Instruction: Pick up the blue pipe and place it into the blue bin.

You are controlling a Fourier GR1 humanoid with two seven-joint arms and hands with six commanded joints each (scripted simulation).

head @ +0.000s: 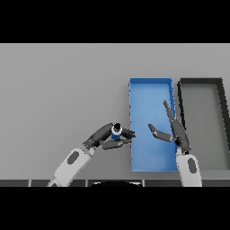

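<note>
A: Item one, the fingers (126, 133) of the left hand (108, 137). State?

B: Dark, curled from either side round the blue pipe (116, 131), thumb below and the rest above. The hand holds it just left of the blue bin (151, 84), fingertips reaching the bin's left wall. Whether the pipe is off the surface cannot be told.

A: Describe the pipe.

B: Small, stubby and cylindrical. Blue body, a pale band near the top, a dark round opening facing up. It looks smooth and hard. Much of its lower part is hidden by the hand.

A: Item two, the right hand (176, 130).

B: Over the right half of the blue bin. Fingers straight and spread wide, pointing up the view, thumb held out to the left. It holds nothing.

A: Arms?

B: White and grey shells, both entering from the lower edge.

A: Containers.

B: Blue bin: rectangular, long, shallow, thin upright walls, flat plain floor, matte. Beside it on the right, a dark bin (200, 81): same shape, black rim, grey floor.

A: Support?

B: Grey surface (63, 90), flat, uniform, untextured.
</note>
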